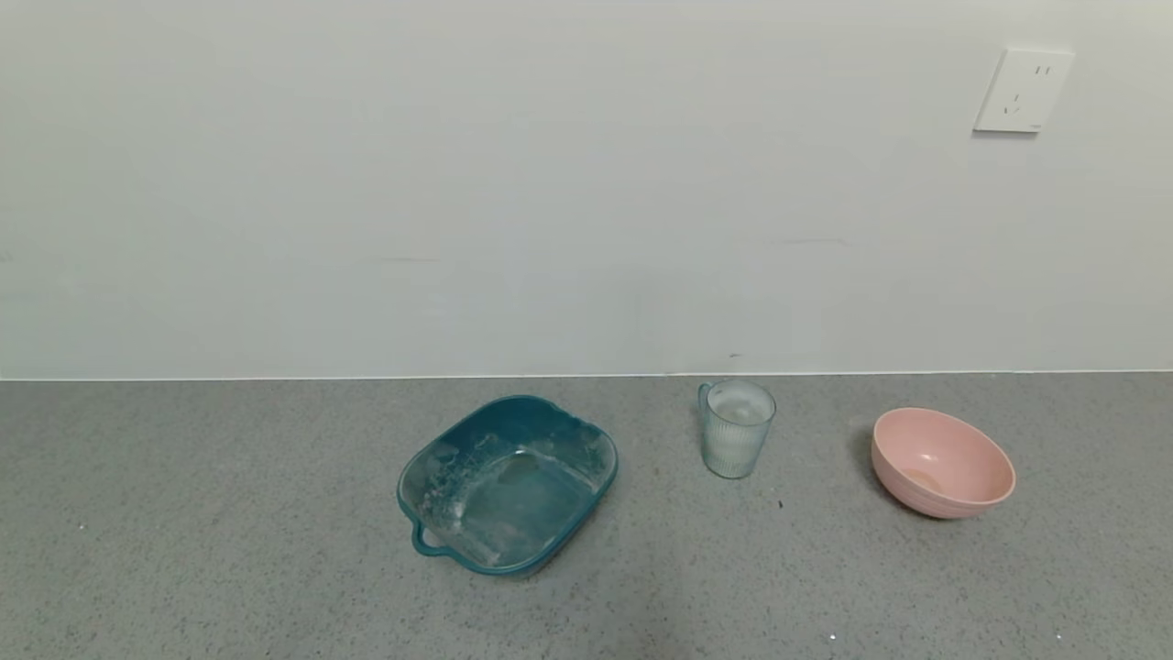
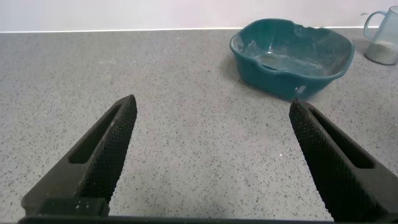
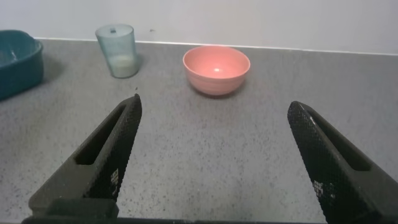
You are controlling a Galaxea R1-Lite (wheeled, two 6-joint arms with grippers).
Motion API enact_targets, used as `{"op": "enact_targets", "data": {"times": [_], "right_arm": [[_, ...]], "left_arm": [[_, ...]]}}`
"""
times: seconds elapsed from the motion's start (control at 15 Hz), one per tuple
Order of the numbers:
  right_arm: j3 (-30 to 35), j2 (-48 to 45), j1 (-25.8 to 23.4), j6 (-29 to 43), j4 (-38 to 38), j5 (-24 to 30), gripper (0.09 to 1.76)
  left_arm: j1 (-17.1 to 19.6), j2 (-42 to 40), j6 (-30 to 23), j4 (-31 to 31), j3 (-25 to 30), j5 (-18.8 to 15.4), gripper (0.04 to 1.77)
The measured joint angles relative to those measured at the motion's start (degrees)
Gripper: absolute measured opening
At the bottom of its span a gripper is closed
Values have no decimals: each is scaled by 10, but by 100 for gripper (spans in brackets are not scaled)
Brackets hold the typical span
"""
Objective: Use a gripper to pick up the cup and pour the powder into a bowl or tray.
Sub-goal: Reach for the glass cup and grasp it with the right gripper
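Note:
The ribbed pale blue-green cup (image 1: 737,428) stands upright on the grey counter near the wall, with pale powder (image 3: 124,63) in its bottom. The pink bowl (image 1: 941,462) stands to its right, apart from it. Neither arm shows in the head view. My left gripper (image 2: 211,109) is open and empty over bare counter, short of the teal tray, with the cup (image 2: 384,35) farther off. My right gripper (image 3: 213,106) is open and empty over bare counter, with the cup (image 3: 117,50) and the bowl (image 3: 216,69) ahead of it.
A teal squarish tray (image 1: 507,482) with a handle and white powder smears stands left of the cup; it also shows in the left wrist view (image 2: 291,56). A white wall with a socket (image 1: 1023,90) rises behind the counter.

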Motion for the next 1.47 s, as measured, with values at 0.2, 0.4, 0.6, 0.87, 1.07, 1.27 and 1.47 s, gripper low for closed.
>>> {"op": "enact_targets", "data": {"times": [0.2, 0.4, 0.6, 0.87, 1.07, 1.27, 1.47], "right_arm": [[-63, 53, 2, -1, 8, 2, 171], [-131, 155, 5, -4, 6, 3, 171], [-186, 280, 9, -4, -29, 7, 171], [-234, 460, 16, -3, -119, 28, 171], [-255, 591, 43, -1, -184, 38, 171], [-262, 698, 88, -1, -217, 39, 171], [-264, 779, 126, 8, -260, 38, 171]], "left_arm": [[0, 0, 0, 0, 0, 0, 176], [0, 0, 0, 0, 0, 0, 176], [0, 0, 0, 0, 0, 0, 176], [0, 0, 0, 0, 0, 0, 176], [0, 0, 0, 0, 0, 0, 176], [0, 0, 0, 0, 0, 0, 176], [0, 0, 0, 0, 0, 0, 176]]}}
